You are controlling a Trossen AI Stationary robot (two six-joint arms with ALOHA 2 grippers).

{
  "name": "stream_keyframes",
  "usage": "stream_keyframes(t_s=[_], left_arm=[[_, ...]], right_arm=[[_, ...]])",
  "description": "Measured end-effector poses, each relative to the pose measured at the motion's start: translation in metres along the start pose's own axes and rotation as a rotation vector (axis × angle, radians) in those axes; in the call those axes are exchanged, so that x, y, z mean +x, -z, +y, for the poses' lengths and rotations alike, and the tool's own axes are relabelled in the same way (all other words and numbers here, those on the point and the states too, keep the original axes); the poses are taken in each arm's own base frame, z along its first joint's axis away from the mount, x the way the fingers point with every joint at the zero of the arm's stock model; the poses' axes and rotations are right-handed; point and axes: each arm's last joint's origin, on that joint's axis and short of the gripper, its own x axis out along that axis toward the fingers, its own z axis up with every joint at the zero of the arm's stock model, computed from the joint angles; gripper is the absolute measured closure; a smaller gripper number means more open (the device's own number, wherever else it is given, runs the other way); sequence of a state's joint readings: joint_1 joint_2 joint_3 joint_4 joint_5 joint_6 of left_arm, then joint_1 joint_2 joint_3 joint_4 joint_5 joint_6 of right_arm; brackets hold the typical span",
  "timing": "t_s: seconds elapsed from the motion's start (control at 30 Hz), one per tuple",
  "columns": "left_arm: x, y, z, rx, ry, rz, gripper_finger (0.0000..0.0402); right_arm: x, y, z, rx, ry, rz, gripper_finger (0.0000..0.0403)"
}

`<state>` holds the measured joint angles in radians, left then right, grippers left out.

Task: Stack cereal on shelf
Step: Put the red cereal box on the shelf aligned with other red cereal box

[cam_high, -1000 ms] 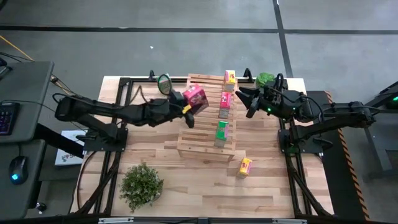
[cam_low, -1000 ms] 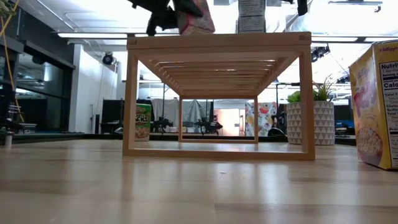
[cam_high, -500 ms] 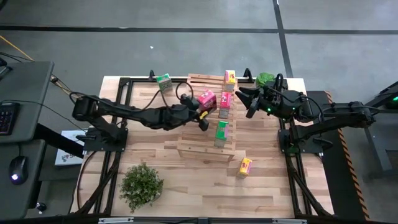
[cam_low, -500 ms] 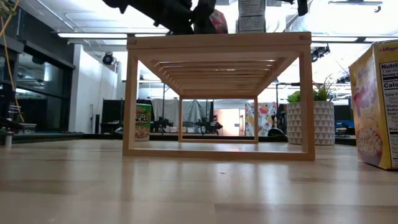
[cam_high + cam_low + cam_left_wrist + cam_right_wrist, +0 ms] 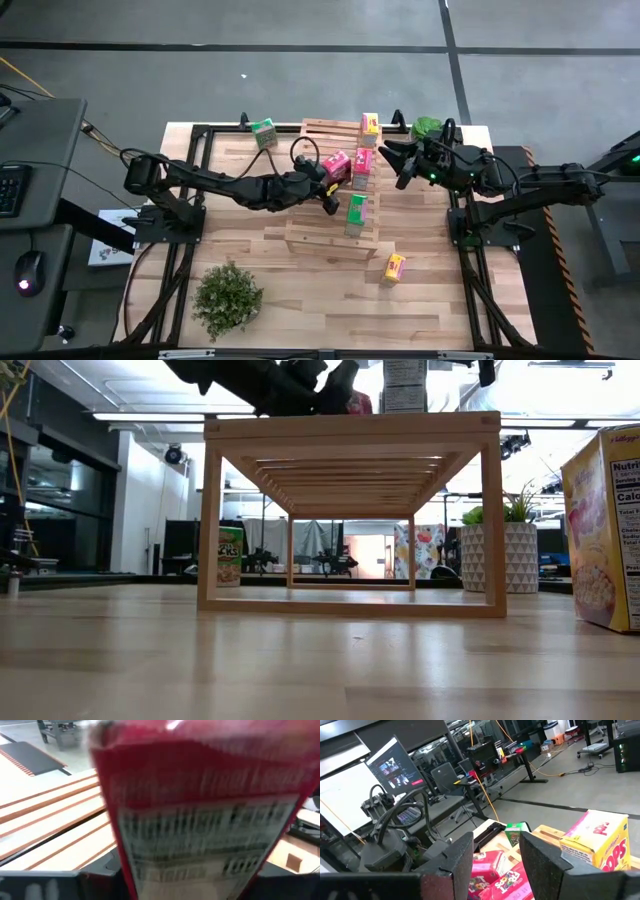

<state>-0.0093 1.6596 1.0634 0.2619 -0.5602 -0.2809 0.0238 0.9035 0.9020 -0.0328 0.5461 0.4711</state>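
On the tabletop just off the far left corner of the shelf a green cereal box (image 5: 264, 132) stands by itself. My left arm stretches across from the left, and my left hand (image 5: 328, 178) is over the slats of the shelf, loosening its fingers around a pink-red cereal box (image 5: 337, 165); that box fills my left wrist view, its printed side panel blurred, with the light slats running behind it. Just beside it, toward the right edge of the shelf, another pink-red box (image 5: 362, 161) stands in a row with a yellow box (image 5: 370, 124) at the far end and a green box (image 5: 355, 213) nearer the front. Off the shelf, on the tabletop near its front right corner, a second yellow box (image 5: 395, 267) sits alone. My right hand (image 5: 397, 159) waits just beyond the right side of the shelf, its fingers (image 5: 540, 861) spread apart and holding nothing.
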Motion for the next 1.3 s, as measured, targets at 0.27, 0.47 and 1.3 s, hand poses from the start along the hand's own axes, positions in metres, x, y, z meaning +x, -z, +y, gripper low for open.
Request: stream_keyframes(t_s=[0.27, 0.47, 1.3], left_arm=[[0.000, -0.002, -0.001, 0.036, 0.016, -0.019, 0.0171], [-0.002, -0.004, -0.001, 0.032, 0.050, -0.016, 0.0149], [-0.105, -0.100, 0.046, 0.146, 0.060, -0.249, 0.0144]], right_arm=[[0.000, 0.000, 0.000, -0.003, 0.002, 0.004, 0.0249], [0.000, 0.001, 0.000, -0.004, 0.003, 0.006, 0.0249], [0.000, 0.001, -0.001, -0.008, 0.006, 0.012, 0.0249]])
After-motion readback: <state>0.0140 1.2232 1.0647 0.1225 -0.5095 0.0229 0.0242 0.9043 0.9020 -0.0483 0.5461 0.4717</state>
